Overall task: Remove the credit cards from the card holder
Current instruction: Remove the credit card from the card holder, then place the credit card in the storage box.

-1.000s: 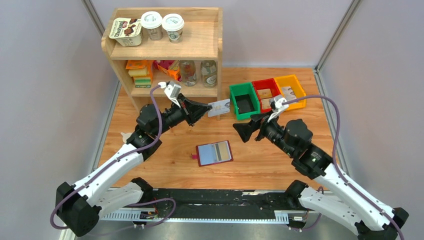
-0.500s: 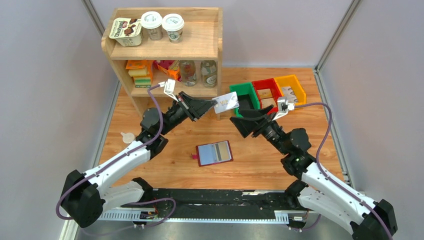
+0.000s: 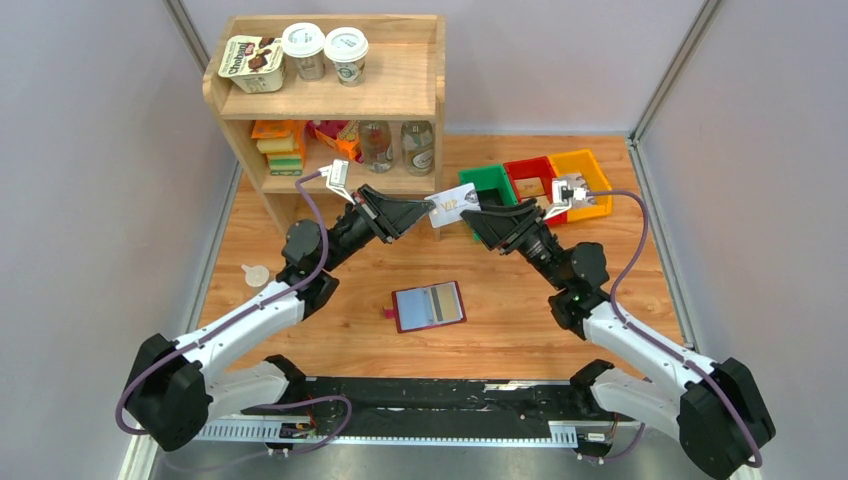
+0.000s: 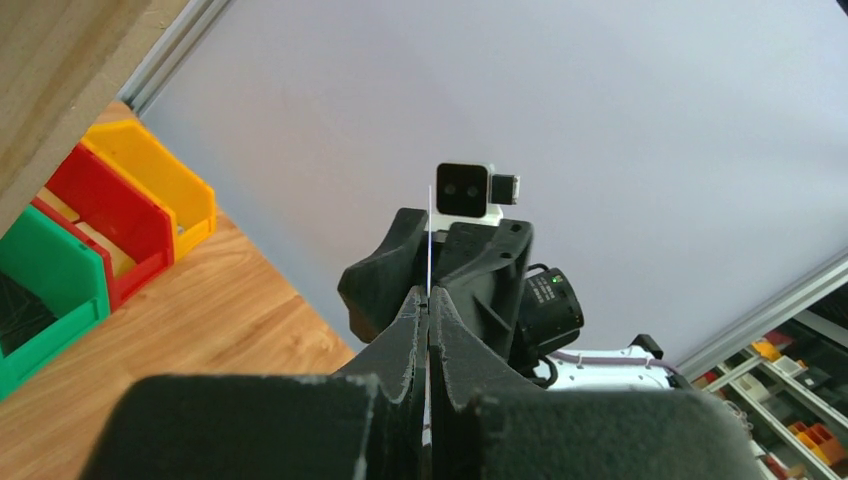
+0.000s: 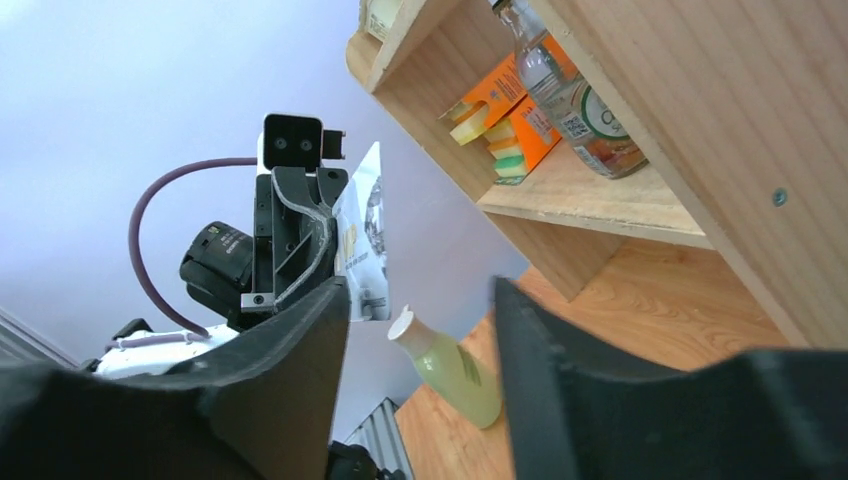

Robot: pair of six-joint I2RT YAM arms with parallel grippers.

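The card holder [image 3: 429,306] lies open on the table between the arms, maroon with a side tab, and a greyish card [image 3: 441,303] shows in its sleeve. My left gripper [image 3: 428,212] is raised above the table and shut on a white credit card [image 3: 453,206], seen edge-on in the left wrist view [image 4: 430,225]. My right gripper [image 3: 478,214] faces it with its jaws apart at the card's free end. In the right wrist view the card's free end sits in the gap, close to the left finger [image 5: 300,340].
A wooden shelf [image 3: 340,100] with cups, boxes and bottles stands at the back left. Green [image 3: 492,180], red [image 3: 530,175] and yellow [image 3: 582,170] bins sit behind the right gripper. A small pale green bottle [image 3: 256,273] stands near the left arm.
The right gripper has swung up and left from beside the bins to the card's free end, its jaws narrowing. The left gripper has carried the card slightly right and up.
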